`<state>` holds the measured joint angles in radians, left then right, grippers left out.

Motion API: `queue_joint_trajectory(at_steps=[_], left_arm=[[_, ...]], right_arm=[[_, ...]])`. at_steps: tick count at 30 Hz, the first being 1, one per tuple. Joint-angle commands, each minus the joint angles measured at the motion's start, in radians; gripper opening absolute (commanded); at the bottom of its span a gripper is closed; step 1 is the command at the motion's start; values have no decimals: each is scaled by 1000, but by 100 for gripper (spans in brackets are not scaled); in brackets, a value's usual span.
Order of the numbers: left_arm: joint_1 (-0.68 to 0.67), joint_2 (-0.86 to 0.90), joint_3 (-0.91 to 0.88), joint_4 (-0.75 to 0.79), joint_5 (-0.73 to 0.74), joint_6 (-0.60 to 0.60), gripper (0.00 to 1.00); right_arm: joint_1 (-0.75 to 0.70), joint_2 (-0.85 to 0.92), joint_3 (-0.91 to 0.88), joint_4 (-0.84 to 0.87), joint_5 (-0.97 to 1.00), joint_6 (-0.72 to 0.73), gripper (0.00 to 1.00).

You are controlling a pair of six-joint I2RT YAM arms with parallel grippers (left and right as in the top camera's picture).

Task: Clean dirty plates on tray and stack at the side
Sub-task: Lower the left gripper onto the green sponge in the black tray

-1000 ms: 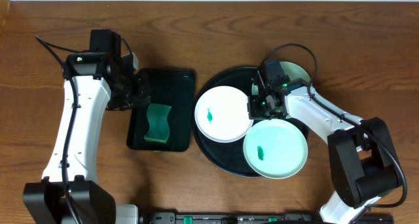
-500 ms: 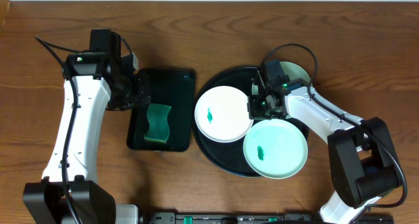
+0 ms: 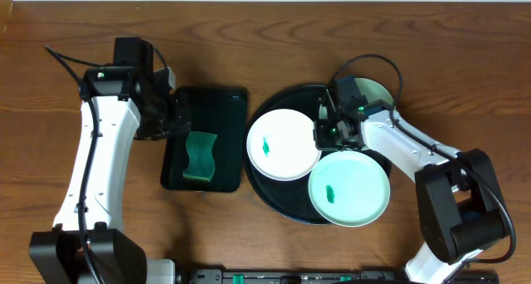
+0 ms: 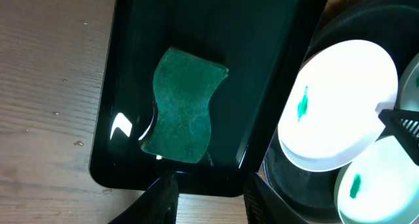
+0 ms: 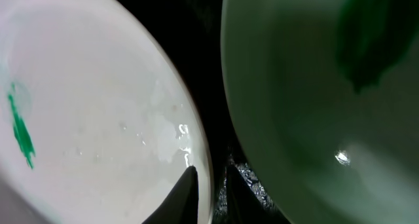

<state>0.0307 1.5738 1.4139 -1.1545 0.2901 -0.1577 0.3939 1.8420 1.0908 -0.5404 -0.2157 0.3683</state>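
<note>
1. Judging the step, you were near the start. All three plates, the white plate (image 3: 282, 144), the near mint plate (image 3: 348, 188) and the far mint plate (image 3: 377, 93), sat on the tray (image 3: 267, 194). None was stacked at the side, and the first two showed a green smear.
2. Your right fingers (image 5: 183, 194) were nearly closed at the white plate's rim, with the near mint plate just on their other side. I could not tell whether they pinched the rim.
3. Your left fingers (image 4: 160, 198) stood partly apart and held nothing. The sponge (image 4: 186, 109) lay just ahead of them in the rectangular tray (image 4: 131, 27).
4. Next, I judged, you needed a sure hold on that rim, and the left fingers lowered onto the sponge for wiping.
</note>
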Motion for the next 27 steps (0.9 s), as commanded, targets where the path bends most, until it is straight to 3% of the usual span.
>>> queue_joint_trajectory(at_steps=[1,9,13,18,27], left_arm=[[-3,-2,-3,-2,12,-5,35],[-3,-2,-3,-2,11,-5,35],[-3,-2,-3,-2,-4,-5,34],[-3,-2,-17,0,-72,-5,24],[-4,-1,-158,119,-71,-40,23]], right_arm=[[8,4,-24,11,9,6,12],[8,4,-24,14,10,6,2],[8,4,-24,14,9,6,1],[8,4,-24,18,9,6,1],[8,4,-24,24,9,6,2]])
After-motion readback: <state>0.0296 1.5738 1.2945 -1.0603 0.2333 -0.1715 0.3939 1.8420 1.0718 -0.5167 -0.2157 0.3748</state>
